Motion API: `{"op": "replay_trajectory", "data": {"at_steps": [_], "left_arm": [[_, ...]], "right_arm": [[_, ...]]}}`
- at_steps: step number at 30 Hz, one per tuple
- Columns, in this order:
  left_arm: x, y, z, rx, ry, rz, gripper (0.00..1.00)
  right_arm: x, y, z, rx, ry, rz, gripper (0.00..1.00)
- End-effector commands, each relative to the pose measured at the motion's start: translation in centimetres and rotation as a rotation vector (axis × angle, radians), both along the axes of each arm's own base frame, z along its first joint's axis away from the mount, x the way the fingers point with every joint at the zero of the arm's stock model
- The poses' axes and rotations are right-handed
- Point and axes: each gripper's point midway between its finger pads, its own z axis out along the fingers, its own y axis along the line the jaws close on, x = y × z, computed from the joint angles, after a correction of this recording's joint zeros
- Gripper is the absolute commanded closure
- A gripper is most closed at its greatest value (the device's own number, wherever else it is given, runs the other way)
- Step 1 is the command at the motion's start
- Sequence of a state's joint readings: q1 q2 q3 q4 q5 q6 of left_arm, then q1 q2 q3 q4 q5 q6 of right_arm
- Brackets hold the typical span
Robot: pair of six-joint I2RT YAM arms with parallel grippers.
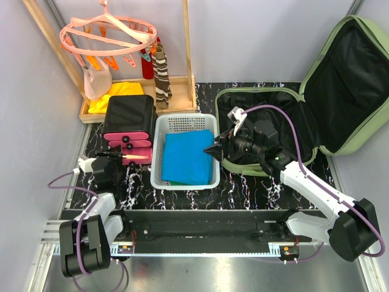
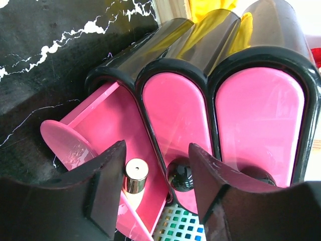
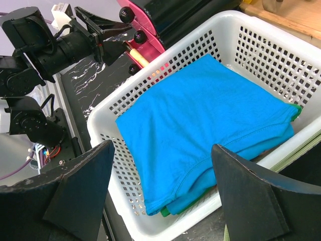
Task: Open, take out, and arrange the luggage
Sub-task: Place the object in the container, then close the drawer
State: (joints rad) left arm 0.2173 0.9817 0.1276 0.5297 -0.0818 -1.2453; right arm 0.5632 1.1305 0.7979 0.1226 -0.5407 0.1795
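**Status.** The luggage [image 1: 331, 79] lies to the right of the white basket [image 1: 157, 159], touching or almost touching the basket's right wall. It is unzipped, with its lid propped up against the wall. I judge the opening step complete and the take-out-and-arrange step in hand.

**Basket.** A folded blue cloth [image 1: 185, 157] lies inside the basket, on top of another folded piece that shows green at one edge.

**Left gripper.** I have the left gripper [image 2: 156, 145] to the left of the basket, at the front of the black-and-pink drawer unit [image 1: 129, 115]. Its fingers stand apart and clamp nothing. The lowest drawer [image 2: 100, 115] is pulled out. A small gold-capped item [image 2: 135, 175] shows between the fingers, just beside one of them. I cannot tell whether it rests in the drawer. A black knob [image 2: 179, 175] also sits between the fingers.

**Right gripper.** I have the right gripper [image 3: 162, 145] above the basket's right edge, with its fingers wide apart and empty.

**Next move.**
1. Back the left gripper straight away from the drawer unit without snagging the knob.
2. Swing the right gripper away from the basket toward the luggage.
3. Check the luggage base first. My right arm hides part of it, so I cannot tell what remains inside.
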Motion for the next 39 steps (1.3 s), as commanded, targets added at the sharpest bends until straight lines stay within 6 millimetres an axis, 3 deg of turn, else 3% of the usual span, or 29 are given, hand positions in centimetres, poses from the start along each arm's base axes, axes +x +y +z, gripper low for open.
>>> {"op": "replay_trajectory", "data": {"at_steps": [1,5,7,8,13,17,20,23,32,33,39], "left_arm": [[1.1,0.7,3.7,0.067,-0.089,0.008,0.42],[0.8,1.8,5.8,0.15,-0.098,0.045,0.38],[0.3,2.6,5.8,0.208,-0.057,0.072,0.3],[0.1,2.9,6.8,0.231,-0.07,0.085,0.27],[-1.1,4.5,6.3,0.296,0.009,0.131,0.12],[-1.4,3.7,4.4,0.289,0.065,0.074,0.13],[-1.7,2.2,2.0,0.22,0.103,0.009,0.13],[-1.9,0.9,0.8,0.158,0.091,-0.036,0.13],[-1.3,0.0,0.1,0.131,0.056,-0.081,0.14],[-0.8,-0.1,1.0,0.139,0.012,-0.088,0.15],[0.1,-1.0,1.3,0.139,-0.039,-0.146,0.33]], "right_arm": [[0.1,0.2,1.0,0.014,-0.048,0.009,0.12],[0.0,0.3,1.1,0.013,-0.052,0.015,0.12],[0.1,0.2,1.0,0.008,-0.055,0.013,0.12],[0.2,0.2,1.1,0.006,-0.058,0.01,0.12],[0.3,0.1,1.0,-0.005,-0.067,0.005,0.12],[0.3,0.0,1.0,-0.009,-0.069,0.002,0.12],[0.4,-0.1,1.1,-0.008,-0.073,-0.003,0.12],[0.3,0.0,1.2,-0.006,-0.074,0.0,0.12],[0.0,-0.3,1.0,-0.009,-0.075,-0.004,0.12],[0.0,-0.4,0.9,-0.011,-0.076,-0.005,0.12],[0.0,-0.6,0.7,-0.018,-0.075,-0.015,0.12]]}}
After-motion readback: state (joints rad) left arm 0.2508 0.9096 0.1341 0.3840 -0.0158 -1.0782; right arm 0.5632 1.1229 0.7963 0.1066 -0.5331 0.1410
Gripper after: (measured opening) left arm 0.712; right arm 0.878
